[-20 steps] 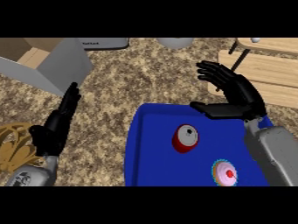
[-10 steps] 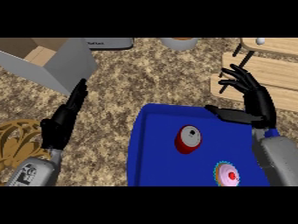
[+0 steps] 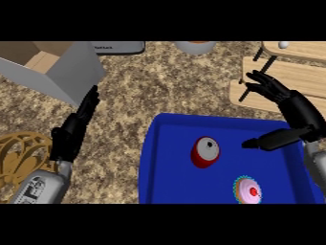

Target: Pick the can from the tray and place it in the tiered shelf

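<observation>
A red can (image 3: 205, 152) with a grey top lies in the middle of the blue tray (image 3: 167, 167). My right hand (image 3: 296, 114) hovers open over the tray's right rim, fingers spread and thumb pointing left toward the can, a short gap away from it. The wooden tiered shelf (image 3: 296, 75) stands at the upper right, just behind that hand. My left hand (image 3: 72, 131) rests open left of the tray, fingers straight and pointing up.
A pink cupcake (image 3: 249, 190) sits in the tray near its front edge. A grey open box (image 3: 52, 69) stands at the upper left, a gold wire basket (image 3: 6, 160) at the lower left. A small bowl (image 3: 193, 46) sits at the counter's back.
My right hand has moved right and toward me, from above the tray's far edge to its right rim. The left hand has barely shifted.
</observation>
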You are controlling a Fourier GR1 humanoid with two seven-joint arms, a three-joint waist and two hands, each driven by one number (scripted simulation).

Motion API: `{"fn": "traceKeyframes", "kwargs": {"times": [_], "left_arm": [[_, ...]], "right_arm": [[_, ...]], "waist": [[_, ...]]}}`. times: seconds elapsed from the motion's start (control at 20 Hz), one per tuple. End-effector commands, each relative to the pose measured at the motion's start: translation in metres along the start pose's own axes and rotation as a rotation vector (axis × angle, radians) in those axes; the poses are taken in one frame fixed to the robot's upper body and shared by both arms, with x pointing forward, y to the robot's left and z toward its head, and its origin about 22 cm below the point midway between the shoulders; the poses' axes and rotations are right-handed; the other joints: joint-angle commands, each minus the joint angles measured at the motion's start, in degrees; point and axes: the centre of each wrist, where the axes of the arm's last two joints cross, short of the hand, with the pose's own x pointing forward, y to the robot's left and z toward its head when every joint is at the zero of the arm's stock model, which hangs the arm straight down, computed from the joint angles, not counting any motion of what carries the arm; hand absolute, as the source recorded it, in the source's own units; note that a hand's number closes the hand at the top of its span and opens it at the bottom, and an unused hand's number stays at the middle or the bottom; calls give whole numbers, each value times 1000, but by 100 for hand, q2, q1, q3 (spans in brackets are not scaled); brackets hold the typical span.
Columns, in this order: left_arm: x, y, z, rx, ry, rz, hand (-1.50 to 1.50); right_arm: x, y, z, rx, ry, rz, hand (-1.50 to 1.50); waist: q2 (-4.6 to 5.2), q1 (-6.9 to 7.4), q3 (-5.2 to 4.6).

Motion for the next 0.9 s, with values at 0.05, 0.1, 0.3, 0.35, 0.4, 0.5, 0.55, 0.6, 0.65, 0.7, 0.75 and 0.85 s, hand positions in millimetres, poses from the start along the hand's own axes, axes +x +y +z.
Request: {"fn": "traceKeyframes", "kwargs": {"times": [0.05,0.1,0.3,0.35,0.4,0.5,0.55,0.6,0.65,0.7,0.75,0.85], "left_arm": [[4,1,0,-1,8,5,0],[-9,-1,4,11,-1,-7,0],[3,-3,-2,-3,8,-2,0],[6,2,-2,1,5,6,0],[-7,-7,-1,-3,-2,-7,0],[6,-8,0,4,-24,-6,0],[-2,-8,-1,26,-9,-12,0],[-2,-3,-7,10,24,17,0],[4,4,-1,-5,2,8,0],[0,-19,-11,0,-3,5,0],[3,8,-1,9,-5,-7,0],[-4,-15,-5,-5,-1,2,0]], "right_arm": [[58,-2,-5,95,47,135,-150],[73,0,4,134,60,187,-150],[107,1,-7,252,118,371,-150],[106,10,-7,305,159,418,-150],[123,7,-18,328,164,467,-150],[132,18,-9,366,189,568,-150],[138,35,6,390,199,598,-150],[138,25,-4,370,217,646,-150],[143,42,0,371,227,658,-150],[159,30,-5,384,243,675,-150],[162,31,4,378,253,677,-150],[156,39,4,384,261,674,-150]], "waist": [[-16,6,-8],[-33,-61,-14],[-22,-9,-13],[-22,24,-15],[3,53,-20],[-26,46,-14],[-47,-60,-18],[-2,10,-13],[-17,40,-11],[0,6,-11],[-12,28,-8],[5,28,-5]]}}
